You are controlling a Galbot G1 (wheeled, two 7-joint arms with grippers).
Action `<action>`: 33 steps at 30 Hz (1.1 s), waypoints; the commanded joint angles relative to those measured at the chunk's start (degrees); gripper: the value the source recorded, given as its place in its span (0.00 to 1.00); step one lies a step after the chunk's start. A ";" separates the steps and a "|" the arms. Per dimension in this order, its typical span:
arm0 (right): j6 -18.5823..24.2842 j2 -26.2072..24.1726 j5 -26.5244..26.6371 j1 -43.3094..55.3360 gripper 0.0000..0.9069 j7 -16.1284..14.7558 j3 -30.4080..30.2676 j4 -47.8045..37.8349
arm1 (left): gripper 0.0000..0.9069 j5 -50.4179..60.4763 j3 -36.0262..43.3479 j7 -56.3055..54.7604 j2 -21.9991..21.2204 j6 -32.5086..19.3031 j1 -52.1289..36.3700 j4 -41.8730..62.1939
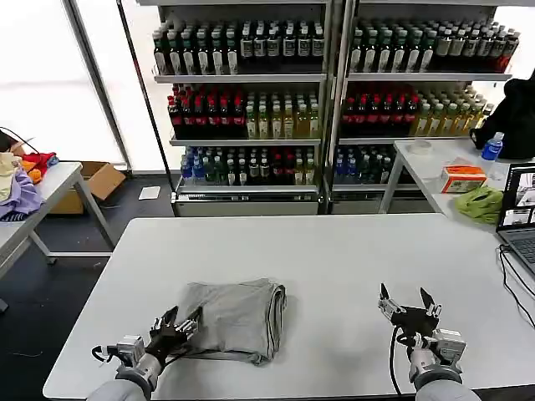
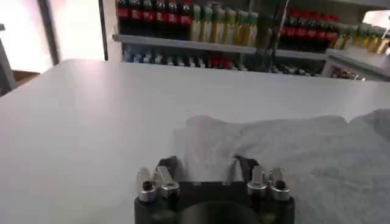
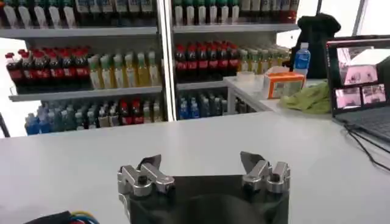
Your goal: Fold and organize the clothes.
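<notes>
The clothes, a light grey T-shirt (image 1: 234, 319), lie folded into a compact bundle on the white table (image 1: 334, 251), left of centre near the front edge. My left gripper (image 1: 177, 322) sits at the bundle's near left corner, open, its fingertips straddling the edge of the cloth. In the left wrist view the grey fabric (image 2: 286, 152) spreads out just beyond the left gripper (image 2: 207, 163). My right gripper (image 1: 407, 299) hovers open over bare table at the front right, well apart from the shirt. In the right wrist view the right gripper (image 3: 201, 161) has nothing between its fingers.
A laptop (image 1: 520, 213) and black cables (image 1: 512, 276) lie at the table's right edge. A side table at right holds a lime-green cloth (image 1: 480, 203), an orange box and a bottle. Another table at left carries coloured garments (image 1: 21, 180). Drink shelves (image 1: 326, 100) stand behind.
</notes>
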 commanded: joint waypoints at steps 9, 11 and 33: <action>0.25 -0.30 -0.10 -0.23 1.00 0.03 0.01 -0.26 | 0.00 -8.75 0.04 0.87 -1.48 0.33 0.96 -2.38; 0.25 -0.31 -0.10 -0.29 1.00 0.05 0.05 -0.21 | 0.00 -8.83 0.15 0.85 -1.54 0.18 0.85 -2.36; 0.06 -1.07 0.20 1.29 1.00 0.07 -1.02 -0.65 | 0.00 -22.83 -22.73 0.87 13.49 2.30 -1.85 0.18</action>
